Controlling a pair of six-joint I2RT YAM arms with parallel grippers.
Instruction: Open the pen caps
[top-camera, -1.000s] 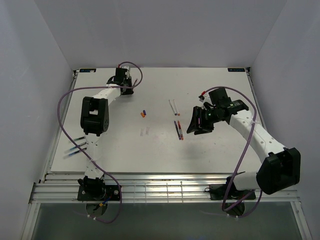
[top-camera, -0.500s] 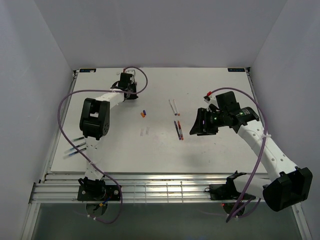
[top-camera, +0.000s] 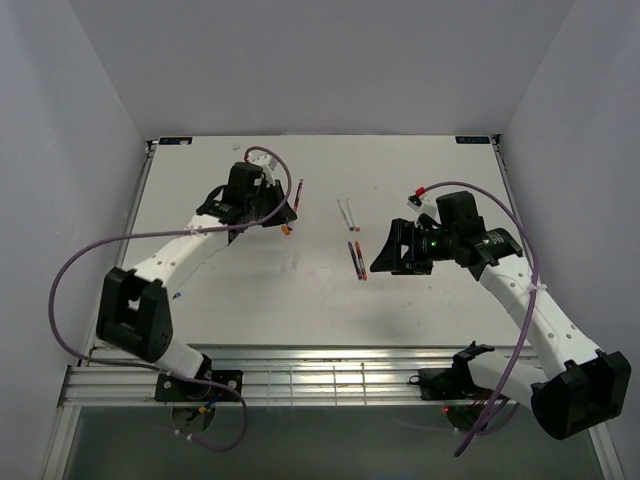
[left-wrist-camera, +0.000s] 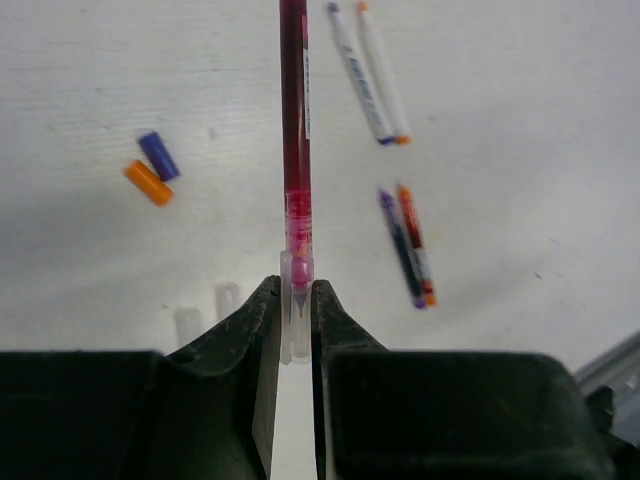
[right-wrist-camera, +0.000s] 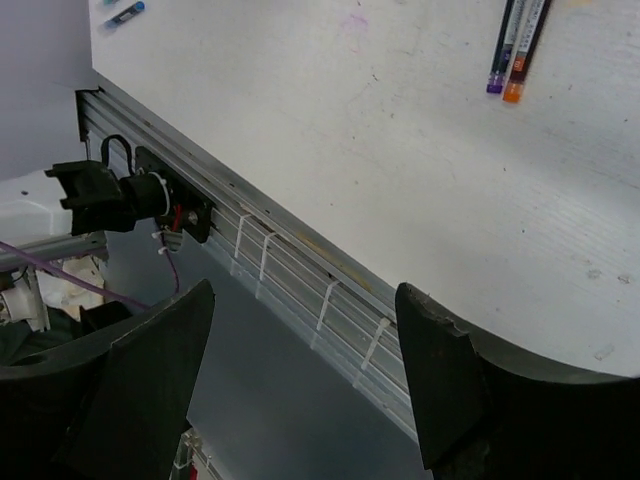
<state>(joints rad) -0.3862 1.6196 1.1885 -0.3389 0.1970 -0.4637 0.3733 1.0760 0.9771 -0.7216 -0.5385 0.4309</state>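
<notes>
Within left pincer (left-wrist-camera: 296, 300): red pen (left-wrist-camera: 293, 110), clamped.

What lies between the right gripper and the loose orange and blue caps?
The darker pair of pens, lying side by side, as the top view shows.

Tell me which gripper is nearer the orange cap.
Left. The left gripper is just beside the orange cap; the right gripper is well off to its right.

White table (top-camera: 260, 300) boxed by plain pale walls (top-camera: 320, 70) on three sides; slotted aluminium rail (top-camera: 330, 378) along its near edge.
</notes>
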